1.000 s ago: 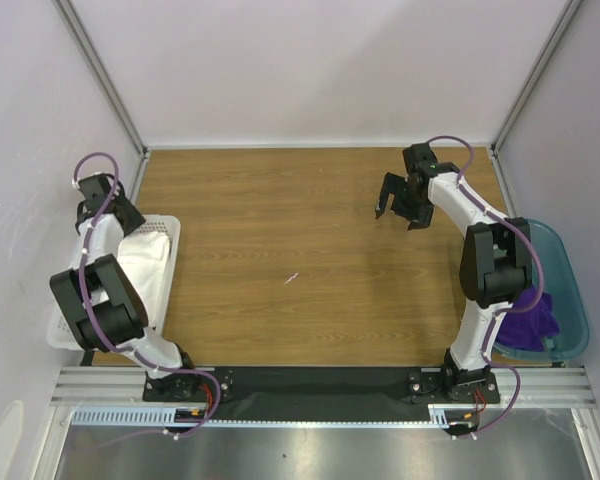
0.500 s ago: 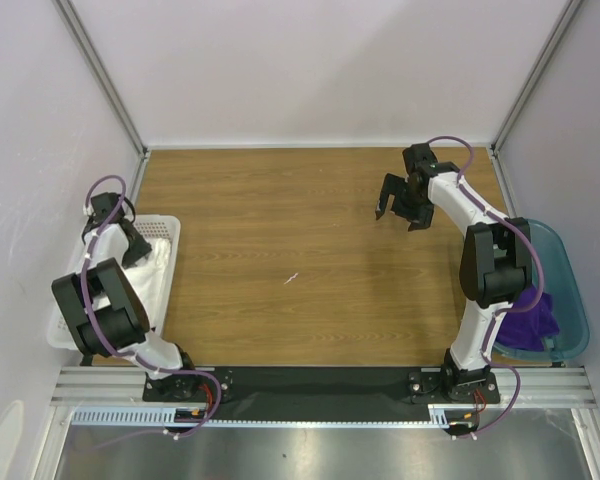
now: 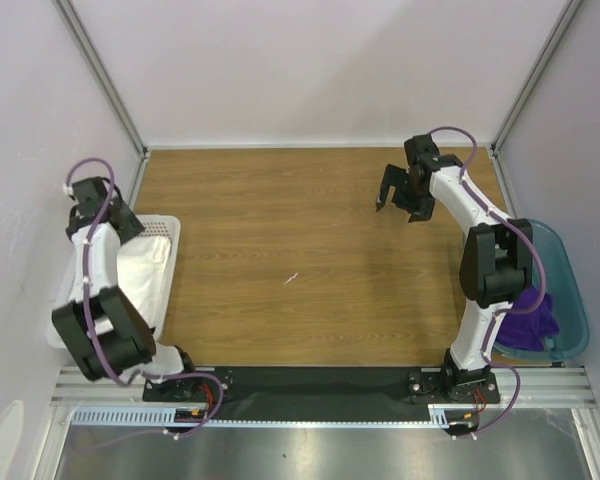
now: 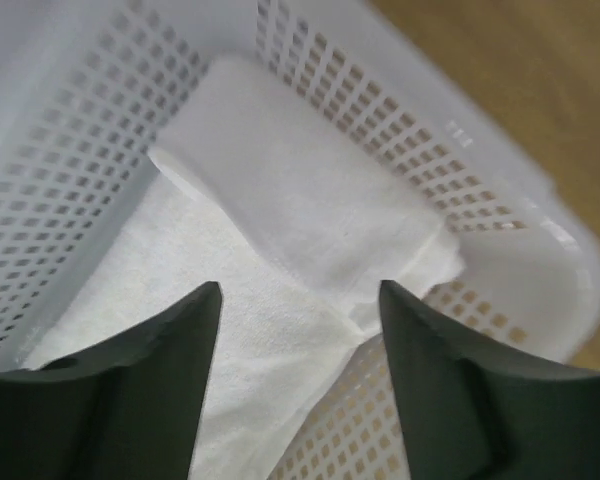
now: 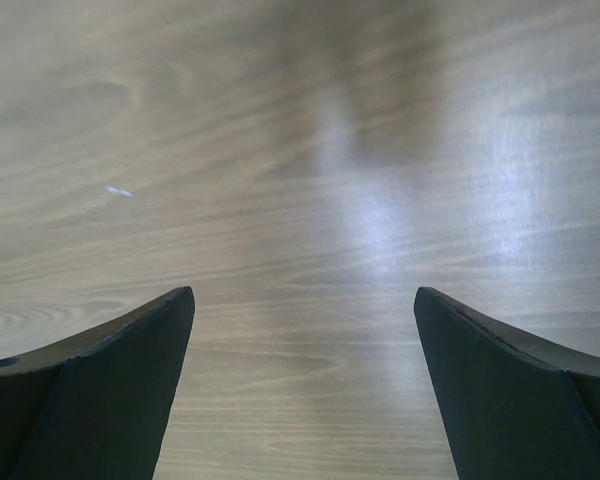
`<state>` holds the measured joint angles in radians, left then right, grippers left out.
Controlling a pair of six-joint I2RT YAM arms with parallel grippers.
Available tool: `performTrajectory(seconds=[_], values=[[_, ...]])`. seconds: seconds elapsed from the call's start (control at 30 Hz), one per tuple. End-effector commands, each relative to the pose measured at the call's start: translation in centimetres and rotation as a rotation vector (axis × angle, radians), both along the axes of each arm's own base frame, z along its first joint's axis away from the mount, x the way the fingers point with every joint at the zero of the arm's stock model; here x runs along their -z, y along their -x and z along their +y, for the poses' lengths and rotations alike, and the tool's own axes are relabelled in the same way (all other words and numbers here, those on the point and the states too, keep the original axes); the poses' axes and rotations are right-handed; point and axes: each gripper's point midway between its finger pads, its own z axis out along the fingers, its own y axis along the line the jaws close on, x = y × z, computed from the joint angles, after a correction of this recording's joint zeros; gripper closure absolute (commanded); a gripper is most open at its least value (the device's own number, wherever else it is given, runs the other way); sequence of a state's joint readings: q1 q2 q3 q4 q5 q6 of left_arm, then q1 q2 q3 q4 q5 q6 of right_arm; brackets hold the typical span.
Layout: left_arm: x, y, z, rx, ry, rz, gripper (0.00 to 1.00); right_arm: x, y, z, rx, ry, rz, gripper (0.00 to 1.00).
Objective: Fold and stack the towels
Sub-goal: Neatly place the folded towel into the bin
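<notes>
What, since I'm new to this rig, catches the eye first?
A white towel lies in the perforated white basket at the table's left edge, the left arm's jaws open above it. Purple towels sit bunched in the teal bin at right. The right arm's jaws hang open over bare wood.

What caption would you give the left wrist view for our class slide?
Open left pincer above a folded white towel lying in the perforated white basket.

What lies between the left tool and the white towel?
Nothing. In the left wrist view, the left tool hangs open above the white towel in the basket, with only air between them.
</notes>
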<state>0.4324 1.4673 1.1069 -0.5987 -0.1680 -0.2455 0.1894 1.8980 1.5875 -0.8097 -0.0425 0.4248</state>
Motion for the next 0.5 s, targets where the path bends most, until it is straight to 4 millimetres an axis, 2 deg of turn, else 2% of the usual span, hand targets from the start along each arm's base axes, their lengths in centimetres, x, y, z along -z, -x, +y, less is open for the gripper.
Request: performTrajectory(seconds=[0.0,0.03,0.07,0.17,0.27,0.37,0.4,0.43,0.47], values=[[-9.8,-1.2,0.6,0.027,-0.130,-0.219,0.27,-5.9,-2.1,0.4,-0.013,-0.026,-0.158,0.00],[-11.6,-1.0,0.3,0.036,-0.142,-0.271,0.24,-6.5,-2.4,0.4,-0.013,-0.027,-0.175,0.00],[-12.4,-1.0,-0.2,0.055,-0.141,-0.299,0.19,-7.3,-2.6,0.3,-0.011,-0.024,-0.198,0.00],[-14.4,-1.0,-2.5,0.146,-0.109,-0.386,0.16,-9.4,-3.2,-0.1,0.009,-0.013,-0.257,0.00],[-14.0,-1.5,-6.5,0.277,-0.061,-0.409,0.14,-11.3,-3.3,-0.9,0.051,-0.003,-0.315,0.00],[-11.7,-1.6,-8.9,0.348,-0.026,-0.366,0.11,-12.5,-3.1,-1.5,0.095,-0.006,-0.355,0.00],[-10.1,-1.4,-9.4,0.362,-0.007,-0.333,0.12,-13.8,-2.8,-1.7,0.104,-0.012,-0.391,0.00],[-9.2,-1.3,-9.8,0.375,-0.001,-0.311,0.12,-13.3,-2.4,-1.9,0.114,-0.007,-0.383,0.00],[-8.3,-1.2,-9.8,0.376,-0.008,-0.278,0.11,-13.7,-2.3,-2.2,0.127,-0.005,-0.397,0.00]])
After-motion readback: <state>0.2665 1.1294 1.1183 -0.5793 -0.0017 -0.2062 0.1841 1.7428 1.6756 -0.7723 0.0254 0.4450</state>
